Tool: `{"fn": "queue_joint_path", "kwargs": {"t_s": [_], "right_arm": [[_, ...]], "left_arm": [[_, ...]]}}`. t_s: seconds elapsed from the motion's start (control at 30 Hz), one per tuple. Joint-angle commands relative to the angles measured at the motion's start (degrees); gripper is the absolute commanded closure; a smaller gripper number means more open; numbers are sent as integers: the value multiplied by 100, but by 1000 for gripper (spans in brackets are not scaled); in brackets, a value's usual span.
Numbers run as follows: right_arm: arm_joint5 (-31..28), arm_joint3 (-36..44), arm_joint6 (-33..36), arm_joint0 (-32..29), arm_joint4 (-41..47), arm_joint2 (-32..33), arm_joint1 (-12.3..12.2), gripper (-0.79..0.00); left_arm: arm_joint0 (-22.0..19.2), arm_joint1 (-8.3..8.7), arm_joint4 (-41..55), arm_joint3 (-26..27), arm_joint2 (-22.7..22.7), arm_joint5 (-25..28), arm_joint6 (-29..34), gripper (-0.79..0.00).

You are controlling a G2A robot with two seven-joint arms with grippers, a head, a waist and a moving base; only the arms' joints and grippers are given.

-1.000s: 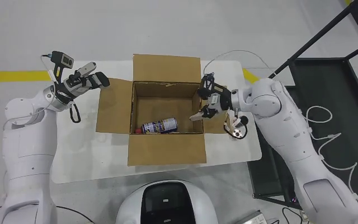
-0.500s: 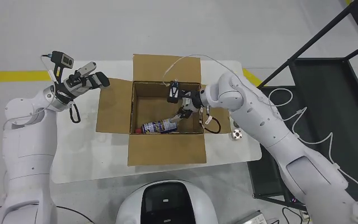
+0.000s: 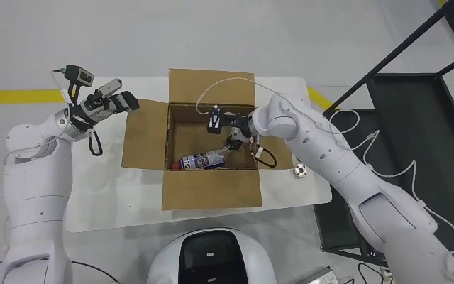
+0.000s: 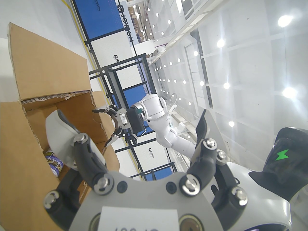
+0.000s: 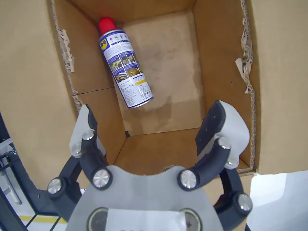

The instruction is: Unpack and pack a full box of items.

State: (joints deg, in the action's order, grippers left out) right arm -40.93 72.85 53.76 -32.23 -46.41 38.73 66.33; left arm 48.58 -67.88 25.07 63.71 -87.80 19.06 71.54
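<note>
Left gripper (image 3: 119, 97) at far left, fingers spread, empty, above table (image 3: 99, 192) beside box (image 3: 145, 135). Can (image 3: 202, 160) on its side on box floor, along near wall, red cap leftward. Right gripper (image 3: 221, 132) over box interior, fingers wide apart, holding nothing, near can's base.

Industrial hall: yellow floor line (image 3: 21, 96)

1. One open brown cardboard box (image 3: 145, 135).
2. One blue-and-white spray can with a red cap (image 3: 202, 160).
3. One small round white object (image 3: 301, 170).
4. One white desk (image 3: 106, 192).
</note>
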Motion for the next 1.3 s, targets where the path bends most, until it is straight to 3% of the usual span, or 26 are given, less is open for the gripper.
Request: {"fn": "queue_joint_path", "kwargs": {"t_s": [0.0,0.47,1.0,1.1,1.13,1.17,1.23,1.27], "right_arm": [[-32,-351,-107,231,-20,-287,157,-785],[-961,-2447,-1351,1069,-703,-1745,1288,-785],[-1344,-4210,-2016,1272,-1413,-2464,2361,-776],[-1409,-4468,-2080,1304,-1495,-2519,2513,-372],[-1427,-4559,-2101,1308,-1516,-2533,2559,-311],[-1446,-4642,-2104,1315,-1548,-2551,2603,-179],[-1469,-4796,-2121,1335,-1602,-2577,2685,-49],[-1479,-4860,-2111,1340,-1648,-2598,2723,-31]], "left_arm": [[0,0,0,0,0,0,0,-785],[0,0,0,0,0,0,0,-785],[0,0,0,0,0,0,0,-785],[0,0,0,0,0,0,0,-785],[0,0,0,0,0,0,0,-785],[0,0,0,0,0,0,0,-785],[0,0,0,0,0,0,0,-785],[0,0,0,0,0,0,0,-785]]}}
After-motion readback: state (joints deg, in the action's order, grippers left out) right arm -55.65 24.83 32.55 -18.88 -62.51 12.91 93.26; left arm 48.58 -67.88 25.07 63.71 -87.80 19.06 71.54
